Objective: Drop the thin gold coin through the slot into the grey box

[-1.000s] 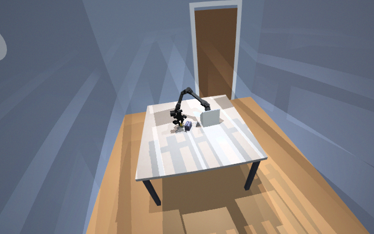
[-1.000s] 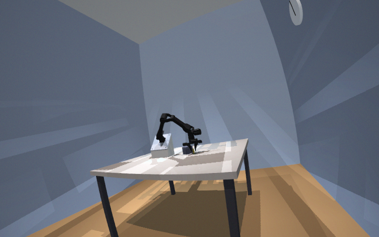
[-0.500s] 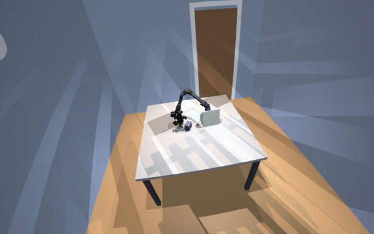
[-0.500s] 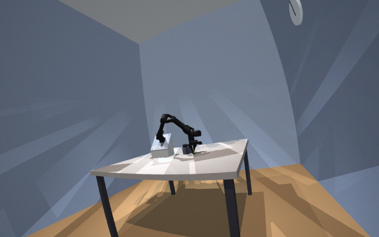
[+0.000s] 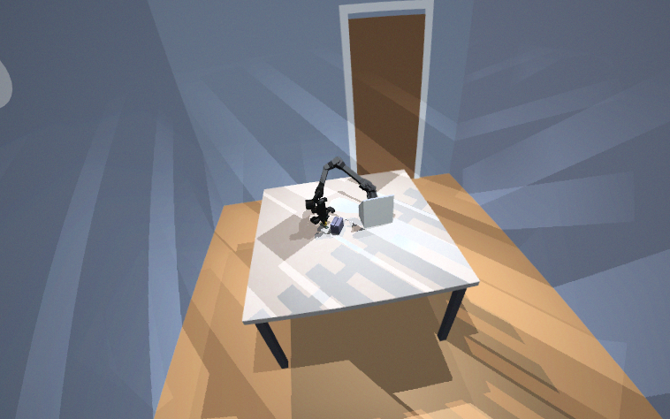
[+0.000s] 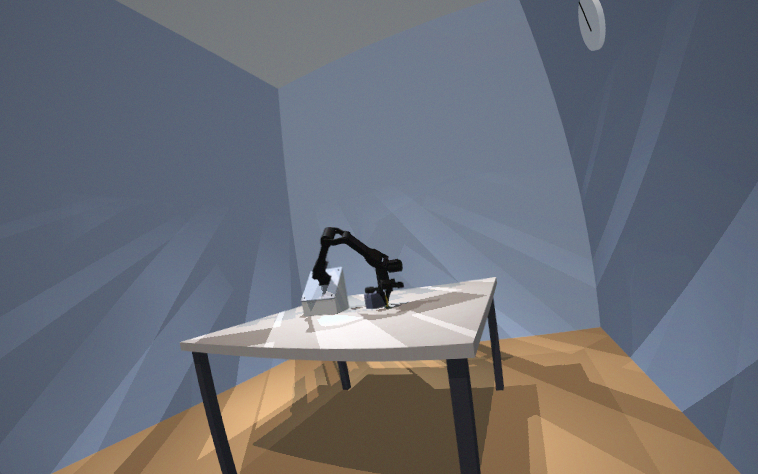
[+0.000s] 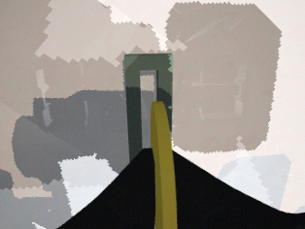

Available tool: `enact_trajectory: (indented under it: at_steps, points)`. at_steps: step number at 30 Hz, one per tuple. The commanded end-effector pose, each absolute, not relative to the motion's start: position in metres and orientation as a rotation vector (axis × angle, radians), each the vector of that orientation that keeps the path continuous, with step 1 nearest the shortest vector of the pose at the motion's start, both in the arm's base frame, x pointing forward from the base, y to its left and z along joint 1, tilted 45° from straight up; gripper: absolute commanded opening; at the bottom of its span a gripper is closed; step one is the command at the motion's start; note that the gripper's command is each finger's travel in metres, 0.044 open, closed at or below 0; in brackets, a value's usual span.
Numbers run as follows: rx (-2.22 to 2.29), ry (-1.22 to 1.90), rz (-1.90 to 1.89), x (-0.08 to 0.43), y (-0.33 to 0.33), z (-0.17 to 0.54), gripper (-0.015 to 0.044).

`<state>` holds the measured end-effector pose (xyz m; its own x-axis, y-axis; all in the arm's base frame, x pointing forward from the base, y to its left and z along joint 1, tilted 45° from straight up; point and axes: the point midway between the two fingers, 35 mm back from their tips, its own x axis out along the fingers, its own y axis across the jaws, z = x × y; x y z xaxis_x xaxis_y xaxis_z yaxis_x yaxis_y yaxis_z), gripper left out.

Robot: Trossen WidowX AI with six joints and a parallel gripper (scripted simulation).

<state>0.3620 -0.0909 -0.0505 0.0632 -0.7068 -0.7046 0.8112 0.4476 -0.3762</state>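
At six o'clock in the wrist view, the jaws are clamped on the gold coin (image 7: 164, 181), edge-on, with the dark-green holder (image 7: 148, 101) at twelve. Recommend a straight vertical lift, keeping the coin upright, before moving toward the grey box (image 5: 337, 224).

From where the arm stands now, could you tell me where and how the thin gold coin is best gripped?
Grip the thin gold coin across its two flat faces near the upper rim, coming from above. It stands on edge in the dark-green holder, so only its top is free. The gripper is already shut on it that way.
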Motion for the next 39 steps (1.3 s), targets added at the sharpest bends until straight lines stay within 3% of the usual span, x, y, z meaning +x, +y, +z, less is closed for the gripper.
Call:
enact_trajectory:
  at_steps: [1, 39]
  points:
    - [0.136, 0.965, -1.145, 0.365, -0.082, -0.042, 0.0]
    - [0.259, 0.877, -1.218, 0.357, -0.027, 0.012, 0.0]
